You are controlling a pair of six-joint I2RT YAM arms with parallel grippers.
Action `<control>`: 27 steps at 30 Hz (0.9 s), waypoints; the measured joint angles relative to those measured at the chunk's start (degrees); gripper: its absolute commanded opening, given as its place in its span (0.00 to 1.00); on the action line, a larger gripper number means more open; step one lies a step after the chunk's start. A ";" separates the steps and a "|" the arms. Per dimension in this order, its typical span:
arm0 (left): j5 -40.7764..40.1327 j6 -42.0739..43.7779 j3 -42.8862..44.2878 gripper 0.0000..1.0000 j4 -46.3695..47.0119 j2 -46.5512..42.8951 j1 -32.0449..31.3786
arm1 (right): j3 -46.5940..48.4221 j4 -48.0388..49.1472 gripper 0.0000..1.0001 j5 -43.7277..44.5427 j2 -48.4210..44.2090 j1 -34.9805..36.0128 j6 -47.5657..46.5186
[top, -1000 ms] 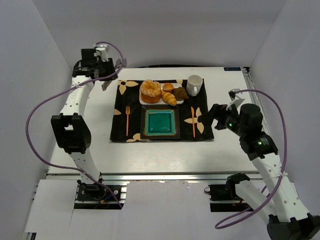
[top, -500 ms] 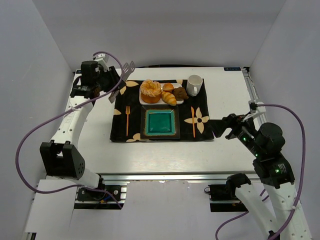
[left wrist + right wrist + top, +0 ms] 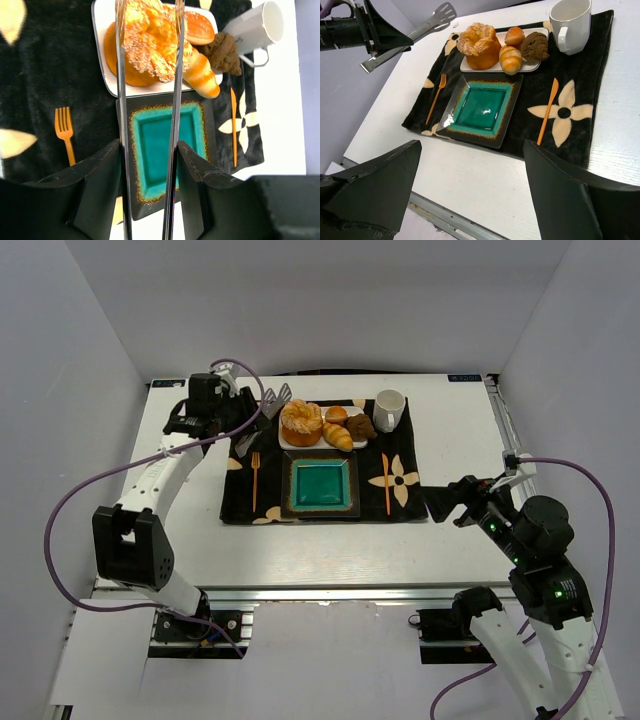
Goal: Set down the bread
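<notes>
The right wrist view shows the tongs (image 3: 415, 32) up in the air, just left of the bread (image 3: 479, 45), with a gap between them. The left wrist view cannot show that gap. There the two tong arms run across the bread and the green plate.

The left gripper (image 3: 149, 144) is clamped on the tongs, and the tong arms stand apart. The right gripper (image 3: 471, 145) is wide apart and holds nothing.

The bread sits at the left end of a white plate (image 3: 98, 30). The plate is on the far side of a black mat (image 3: 240, 490). The mat lies on a white table (image 3: 330, 550) with grey walls (image 3: 330, 310) around it.
</notes>
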 measured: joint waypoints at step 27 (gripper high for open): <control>-4.79 1.09 0.00 0.63 -0.24 5.49 -2.75 | -2.29 -0.09 0.89 0.07 0.15 0.00 -0.20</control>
